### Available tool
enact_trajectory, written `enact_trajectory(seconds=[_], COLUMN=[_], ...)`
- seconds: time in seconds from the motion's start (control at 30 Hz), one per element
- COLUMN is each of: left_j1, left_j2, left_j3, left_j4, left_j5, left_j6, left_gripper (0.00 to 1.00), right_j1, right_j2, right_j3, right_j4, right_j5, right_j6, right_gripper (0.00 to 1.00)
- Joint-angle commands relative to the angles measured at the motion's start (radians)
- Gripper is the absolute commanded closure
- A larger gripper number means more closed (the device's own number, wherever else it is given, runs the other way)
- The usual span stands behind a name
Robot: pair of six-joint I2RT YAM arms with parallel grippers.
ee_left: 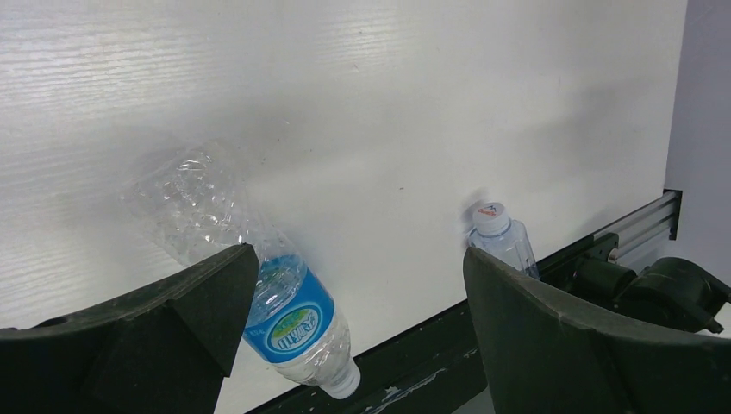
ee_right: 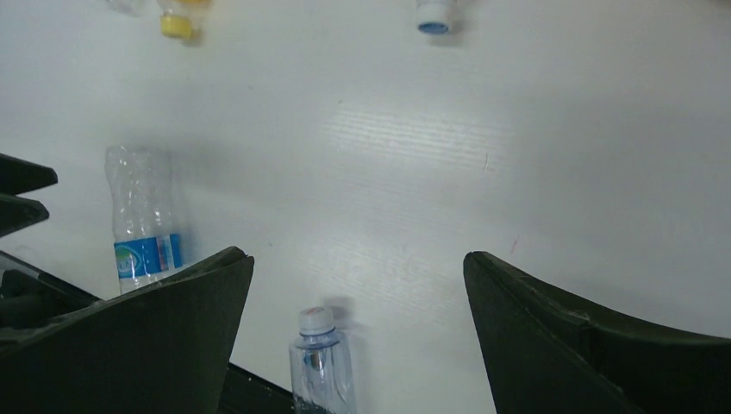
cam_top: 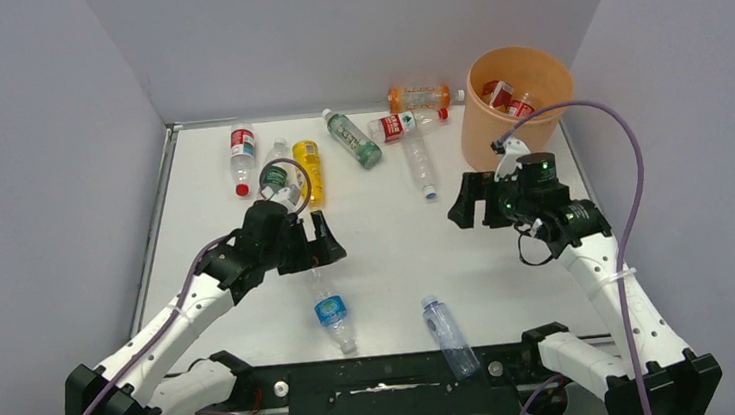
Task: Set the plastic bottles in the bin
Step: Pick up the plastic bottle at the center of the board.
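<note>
Bin stands at far-R corner of table, w/ at least two red-label bottles inside. More bottles lie on their sides along the far edge, incl. yellow bottle, green bottle and orange bottle. Nearer the arms, blue-label bottle and bluish clear bottle lie flat, apart from each other. L gripper hangs just by blue-label bottle's base end, jaws wide apart, nothing btwn them. R gripper sits near bin's foot, jaws also apart.
</note>
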State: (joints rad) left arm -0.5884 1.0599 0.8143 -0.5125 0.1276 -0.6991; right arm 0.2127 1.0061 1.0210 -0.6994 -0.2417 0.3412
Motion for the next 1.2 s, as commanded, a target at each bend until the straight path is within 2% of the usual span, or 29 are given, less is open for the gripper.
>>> enact_trajectory(seconds=[0.0, 0.37, 0.73, 1.17], left_j1=[-0.006, -0.007, -0.005, -0.006], left_j2=[-0.051, -0.167, -0.185, -0.211], left_j3=[0.032, -0.067, -0.118, -0.145], left_j4=[0.042, 0.083, 0.092, 0.074], left_j5=[-0.003, -0.003, 0.028, 0.036], left_j6=[-0.017, -0.095, -0.08, -0.077], left_gripper=[0.09, 0.09, 0.09, 0.09], right_j1=[0.019, 0.134, 0.481, 0.811], right_j2=[-0.076, -0.116, -0.083, -0.024], right_j3=[-0.085, -0.239, -0.36, -0.402], right_j4=[0.016, 0.022, 0.068, -0.013], right_j5=[-0.05, -0.085, 0.128, 0.334], right_j6=[0.066, 0.144, 0.355, 0.581], right_gripper=[0.01, 0.0, 0.02, 0.03])
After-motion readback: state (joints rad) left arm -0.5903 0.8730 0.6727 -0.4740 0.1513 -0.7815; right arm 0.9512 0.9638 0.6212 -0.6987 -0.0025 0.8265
